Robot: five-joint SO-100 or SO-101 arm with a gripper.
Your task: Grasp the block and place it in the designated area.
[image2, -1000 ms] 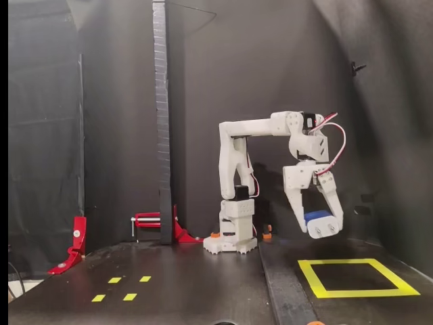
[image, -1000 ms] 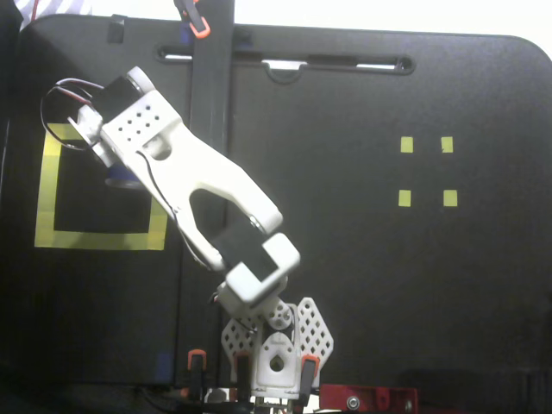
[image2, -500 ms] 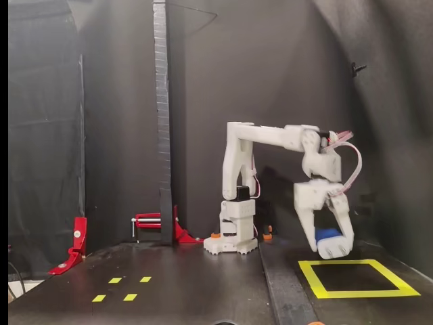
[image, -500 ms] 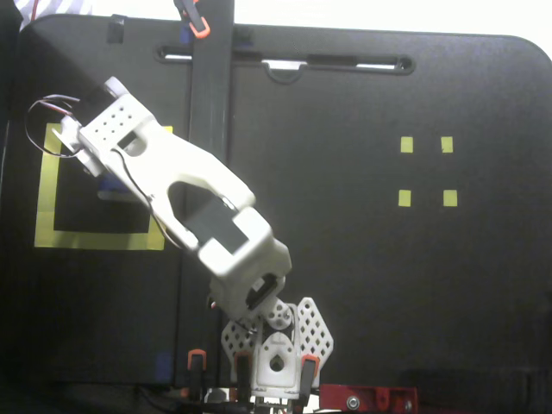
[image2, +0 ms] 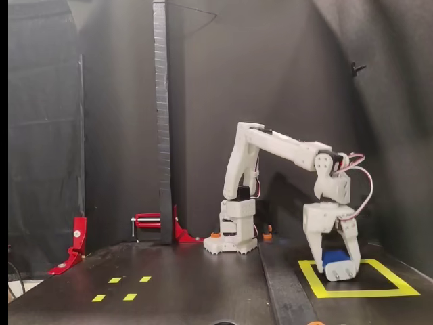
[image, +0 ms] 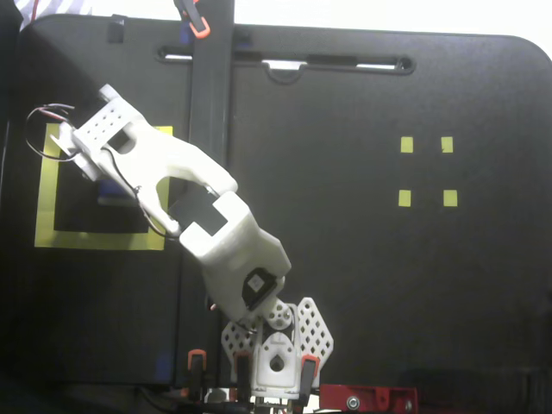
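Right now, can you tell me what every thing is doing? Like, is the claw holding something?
gripper: shut on the block, lowered inside the yellow square, tips pointing down.
block: held between the fingers, at or just above the floor; contact can't be told.
designated area: flat on the table, arm over it.
four small yellow squares: bare, nothing on them.
red clamp: at the table edge, untouched.

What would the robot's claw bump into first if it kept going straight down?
Probably the black centre of the big yellow tape square. The white gripper points down over it, holding the small dark-blue block.
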